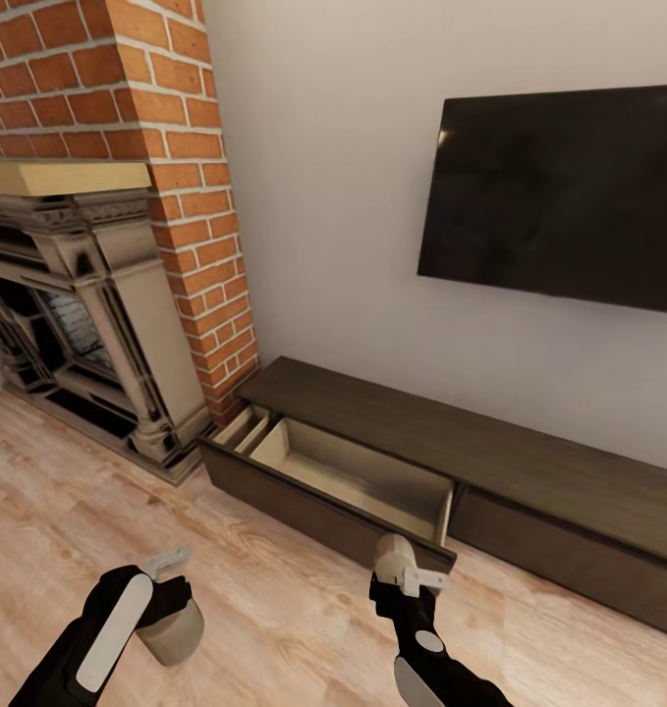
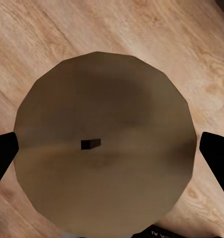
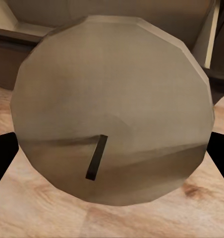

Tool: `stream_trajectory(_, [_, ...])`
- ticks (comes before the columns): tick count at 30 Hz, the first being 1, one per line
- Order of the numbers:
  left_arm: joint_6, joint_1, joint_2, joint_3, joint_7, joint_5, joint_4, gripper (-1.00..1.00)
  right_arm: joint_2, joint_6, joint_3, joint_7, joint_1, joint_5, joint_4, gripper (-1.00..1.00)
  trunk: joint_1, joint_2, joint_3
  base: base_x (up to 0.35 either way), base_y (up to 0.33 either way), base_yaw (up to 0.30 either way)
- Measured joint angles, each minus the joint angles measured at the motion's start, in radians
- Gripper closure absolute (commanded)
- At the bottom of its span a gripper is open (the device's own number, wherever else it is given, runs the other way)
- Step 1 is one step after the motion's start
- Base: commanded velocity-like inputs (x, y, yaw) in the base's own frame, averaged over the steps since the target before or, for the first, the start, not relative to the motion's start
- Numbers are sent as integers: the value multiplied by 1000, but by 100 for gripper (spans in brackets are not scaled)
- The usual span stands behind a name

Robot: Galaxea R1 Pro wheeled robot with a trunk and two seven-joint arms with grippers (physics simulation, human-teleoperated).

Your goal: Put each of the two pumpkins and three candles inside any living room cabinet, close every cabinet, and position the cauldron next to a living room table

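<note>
The left end effector (image 1: 166, 599), at lower left of the head view, pinches a candle (image 1: 173, 630) over the floor (image 1: 274, 609). The right end effector (image 1: 404, 579), lower centre, pinches another candle (image 1: 392, 556) just before the open drawer (image 1: 358, 481) of the cabinet (image 1: 490, 442). Each pale top carries a dark wick (image 3: 96, 157). A brick fireplace (image 1: 87, 324) stands at left and a TV (image 1: 559, 191) at upper right.

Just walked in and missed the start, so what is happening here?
The robot faces a long low dark brown wooden console under a wall-mounted black TV. Each gripper holds a squat candle with a flat beige top: the left gripper over the plank floor, the right gripper just before the open pale-lined drawer. Nothing shows in the visible part of that drawer.
</note>
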Motion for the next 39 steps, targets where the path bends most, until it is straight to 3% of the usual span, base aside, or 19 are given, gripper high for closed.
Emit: stream_trajectory(39, [0,0,1,0,0,0,0,100,0,0,0,0,0,1,0,100,0,0,0,233,126,-17])
